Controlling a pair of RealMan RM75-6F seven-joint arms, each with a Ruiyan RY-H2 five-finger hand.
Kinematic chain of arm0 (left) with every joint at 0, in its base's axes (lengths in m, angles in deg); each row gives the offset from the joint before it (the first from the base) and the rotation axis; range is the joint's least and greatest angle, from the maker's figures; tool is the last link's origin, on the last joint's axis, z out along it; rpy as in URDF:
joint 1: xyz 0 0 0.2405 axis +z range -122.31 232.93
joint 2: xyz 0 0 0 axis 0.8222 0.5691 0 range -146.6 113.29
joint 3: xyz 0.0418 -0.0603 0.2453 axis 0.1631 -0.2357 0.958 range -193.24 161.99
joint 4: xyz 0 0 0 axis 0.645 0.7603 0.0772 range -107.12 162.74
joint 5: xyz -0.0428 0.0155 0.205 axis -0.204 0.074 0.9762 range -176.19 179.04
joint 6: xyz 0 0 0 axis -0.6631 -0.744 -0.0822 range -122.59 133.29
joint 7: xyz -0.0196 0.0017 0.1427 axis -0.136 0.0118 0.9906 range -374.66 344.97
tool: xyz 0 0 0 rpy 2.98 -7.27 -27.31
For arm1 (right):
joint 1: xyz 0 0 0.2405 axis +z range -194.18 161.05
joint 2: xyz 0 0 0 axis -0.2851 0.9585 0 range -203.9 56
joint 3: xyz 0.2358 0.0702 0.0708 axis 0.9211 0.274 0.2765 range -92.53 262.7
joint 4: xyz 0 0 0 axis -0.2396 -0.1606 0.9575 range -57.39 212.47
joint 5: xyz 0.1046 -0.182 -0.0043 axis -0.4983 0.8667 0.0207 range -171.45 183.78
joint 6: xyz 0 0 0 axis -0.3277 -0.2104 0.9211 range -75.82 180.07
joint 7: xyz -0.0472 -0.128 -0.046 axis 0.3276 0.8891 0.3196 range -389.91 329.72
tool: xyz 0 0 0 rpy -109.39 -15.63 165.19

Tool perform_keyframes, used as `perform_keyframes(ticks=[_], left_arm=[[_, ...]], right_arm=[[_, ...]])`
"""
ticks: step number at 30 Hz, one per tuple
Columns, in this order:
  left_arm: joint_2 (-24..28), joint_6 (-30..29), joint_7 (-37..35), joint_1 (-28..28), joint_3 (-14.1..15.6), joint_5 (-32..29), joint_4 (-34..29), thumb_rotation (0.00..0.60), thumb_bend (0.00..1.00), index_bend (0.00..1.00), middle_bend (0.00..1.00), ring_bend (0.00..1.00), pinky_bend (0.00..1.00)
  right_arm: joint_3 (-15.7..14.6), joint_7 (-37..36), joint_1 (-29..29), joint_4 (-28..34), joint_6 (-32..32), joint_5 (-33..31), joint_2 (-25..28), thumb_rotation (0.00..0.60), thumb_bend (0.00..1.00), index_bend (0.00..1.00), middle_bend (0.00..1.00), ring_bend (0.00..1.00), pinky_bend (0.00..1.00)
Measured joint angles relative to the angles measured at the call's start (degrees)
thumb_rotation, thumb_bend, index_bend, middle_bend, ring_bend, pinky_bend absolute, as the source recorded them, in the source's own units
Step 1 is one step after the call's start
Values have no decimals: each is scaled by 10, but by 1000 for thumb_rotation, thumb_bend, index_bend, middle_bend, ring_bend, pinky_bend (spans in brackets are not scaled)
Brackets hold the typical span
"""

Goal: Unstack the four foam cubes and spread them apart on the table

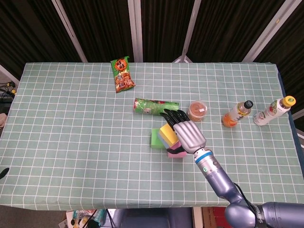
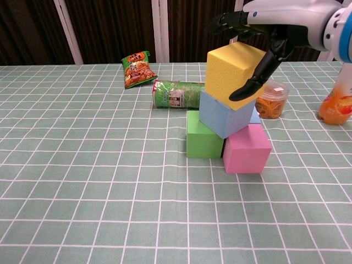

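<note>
Four foam cubes stacked near the middle of the checked green table [image 2: 82, 181]; green cube [image 2: 202, 138] and pink cube [image 2: 247, 149] side by side at the bottom, touching; blue cube [image 2: 224, 114] tilted across both; yellow cube [image 2: 233, 73] tilted on top of the blue.

Right hand [image 2: 258, 30] poised over the yellow cube, fingers [image 2: 228, 22] spread above its top face, thumb against its right face; cannot tell whether actually gripped. Left hand out of sight but for a fingertip at the left edge of the head view.

Relative to the stack: green chip can [image 2: 177, 93] lying on its side just behind; snack packet [image 2: 137, 68] further back and left; small tub [image 2: 269, 100] just right and behind; two bottles [image 1: 237, 114] [image 1: 273, 110] well off to the right.
</note>
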State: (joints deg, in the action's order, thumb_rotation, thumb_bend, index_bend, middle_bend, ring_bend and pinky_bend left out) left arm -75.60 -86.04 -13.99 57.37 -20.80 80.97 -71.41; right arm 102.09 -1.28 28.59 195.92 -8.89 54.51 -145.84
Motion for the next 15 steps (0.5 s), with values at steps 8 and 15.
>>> perform_keyframes(ticks=[8,15], left_arm=[[-1,-2,6,1,1,2,-2,600,145,158,0,0,0],[-2,-6,8,3,2,4,-3,600,144,158,0,0,0]], right_arm=[[-10,25,29,-7,26,-35,36,600,40,18,3,41,0],[-16,10,34,-10,25,-20,43,600,39,76,59,103,0]])
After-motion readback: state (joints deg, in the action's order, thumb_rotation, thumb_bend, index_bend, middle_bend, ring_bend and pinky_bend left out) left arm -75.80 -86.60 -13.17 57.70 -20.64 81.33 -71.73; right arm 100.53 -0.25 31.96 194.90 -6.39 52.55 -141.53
